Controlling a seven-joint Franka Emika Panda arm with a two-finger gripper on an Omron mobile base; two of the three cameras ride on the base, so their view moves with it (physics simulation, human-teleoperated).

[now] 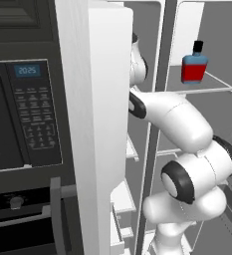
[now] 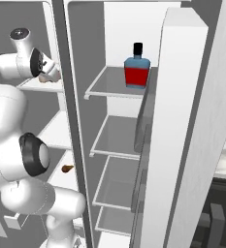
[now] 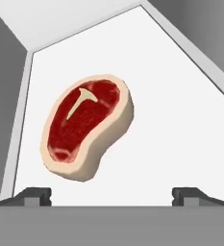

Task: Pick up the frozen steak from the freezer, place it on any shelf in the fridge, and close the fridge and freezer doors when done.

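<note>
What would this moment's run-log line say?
phase: reaching for steak | gripper: open, above freezer shelf | steak: lying flat, ungrasped | fridge: blue bottle on top shelf | doors: both open

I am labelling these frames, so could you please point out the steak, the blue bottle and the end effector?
steak (image 3: pixel 84 127): hand view, middle of the red meat.
blue bottle (image 2: pixel 136 72): right base view, its red label.
end effector (image 3: pixel 111 194): hand view, midway between the open fingertips.

Matt red steak (image 3: pixel 86 126) with a smooth fat rim on a plain white matt shelf (image 3: pixel 180 120)
</note>
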